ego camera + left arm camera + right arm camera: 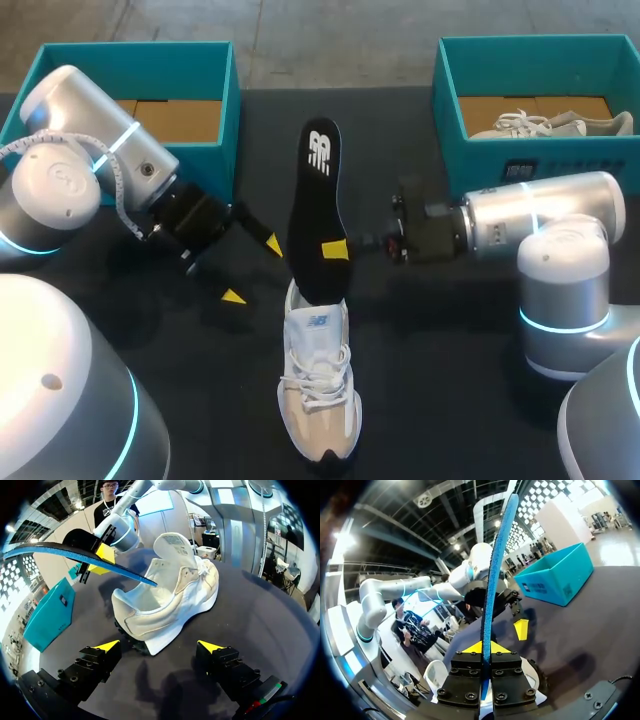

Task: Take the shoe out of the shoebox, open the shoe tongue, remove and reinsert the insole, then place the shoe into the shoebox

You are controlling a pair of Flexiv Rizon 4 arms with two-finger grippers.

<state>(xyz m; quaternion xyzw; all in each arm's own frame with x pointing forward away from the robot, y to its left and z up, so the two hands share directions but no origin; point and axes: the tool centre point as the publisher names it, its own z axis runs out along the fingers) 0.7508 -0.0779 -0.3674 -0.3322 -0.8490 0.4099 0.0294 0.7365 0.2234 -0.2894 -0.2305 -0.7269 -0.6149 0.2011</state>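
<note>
A white and beige sneaker point(318, 390) stands on the black table, its heel opening facing away from me. My right gripper point(336, 250) is shut on a black insole point(318, 190) with a blue underside. The insole is held face up, and its near end reaches the sneaker's opening. My left gripper point(253, 270) hangs open just left of the insole and touches nothing. In the left wrist view the sneaker point(170, 595) lies ahead of the open left gripper point(160, 647), with the insole point(75, 555) slanting down toward it. In the right wrist view the insole point(495, 570) rises from between the shut fingers point(485, 650).
A teal shoebox point(215, 100) with a bare cardboard floor stands at the back left. A second teal box point(450, 100) at the back right holds another pale shoe point(550, 125). Dark table surface surrounds the sneaker.
</note>
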